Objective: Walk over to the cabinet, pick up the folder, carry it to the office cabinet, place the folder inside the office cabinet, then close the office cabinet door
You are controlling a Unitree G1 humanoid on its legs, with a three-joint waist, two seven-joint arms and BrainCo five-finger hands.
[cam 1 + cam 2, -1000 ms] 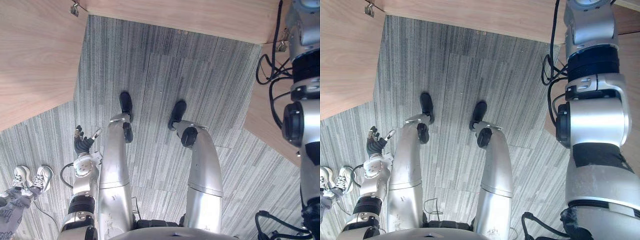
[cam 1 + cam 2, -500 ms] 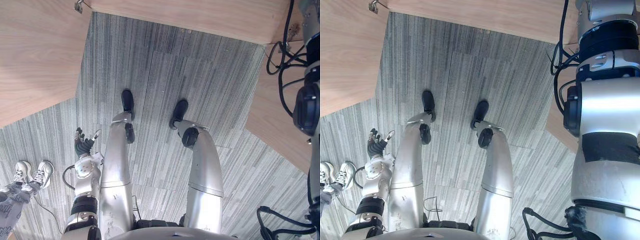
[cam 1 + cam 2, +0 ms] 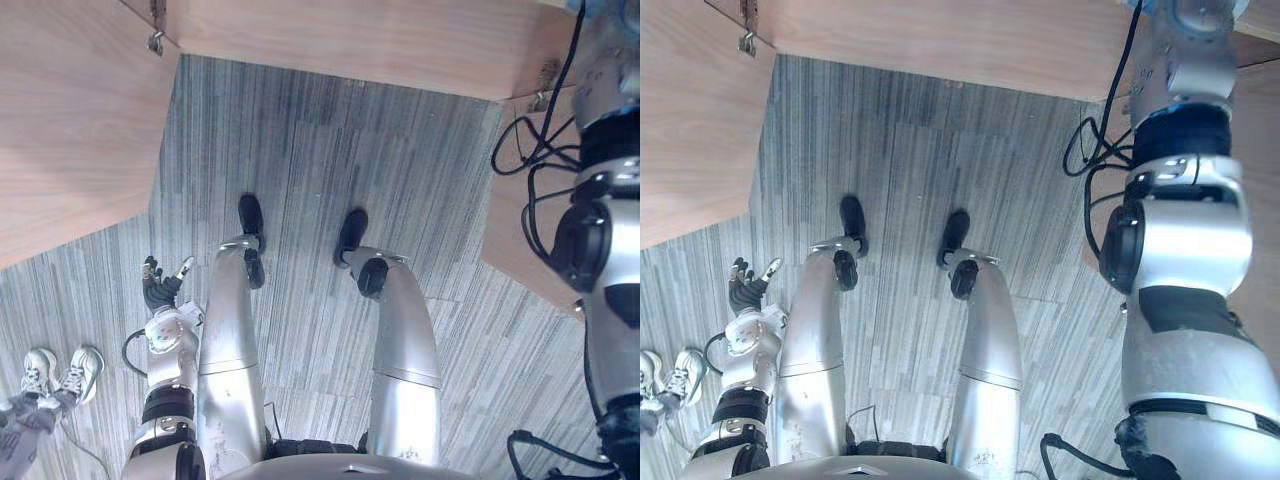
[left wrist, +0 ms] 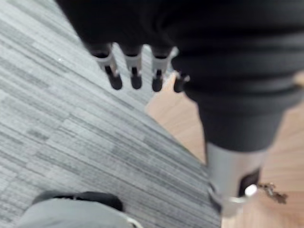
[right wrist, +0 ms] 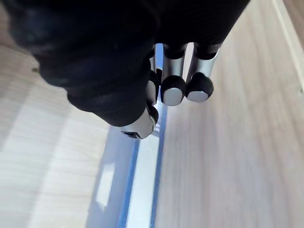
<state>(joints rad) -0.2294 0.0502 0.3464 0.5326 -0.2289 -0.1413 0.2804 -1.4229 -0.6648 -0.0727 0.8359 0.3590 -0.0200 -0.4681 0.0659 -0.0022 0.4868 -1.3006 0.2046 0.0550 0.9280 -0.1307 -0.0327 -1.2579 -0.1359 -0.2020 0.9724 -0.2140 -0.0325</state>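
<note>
Head camera looks straight down at grey striped carpet (image 3: 330,130). A wooden cabinet door (image 3: 70,120) swings out at 10 o'clock, with a metal hinge (image 3: 155,40) at its top corner. A wooden cabinet front (image 3: 350,40) runs across 12 o'clock, and a second wooden door (image 3: 515,235) stands at 3 o'clock.

Down at 8 o'clock the left hand (image 3: 160,290) hangs beside the body, fingers (image 4: 135,78) loose and apart, dark tips aimed at the carpet, nothing in it. Further out at 8 o'clock, a person's white sneakers (image 3: 55,370) stand on the carpet.

The right arm reaches up along the 3 o'clock edge and out past the top of the picture. Its wrist camera has the action: the right hand (image 5: 142,111) is up against pale wood panels (image 5: 223,156), and the folder (image 5: 142,190), thin, pale blue and seen edge-on, runs out from between thumb and fingertips (image 5: 172,91). The thumb is pressed in from one side and the fingers from the other, clamped on the folder's edge.
</note>
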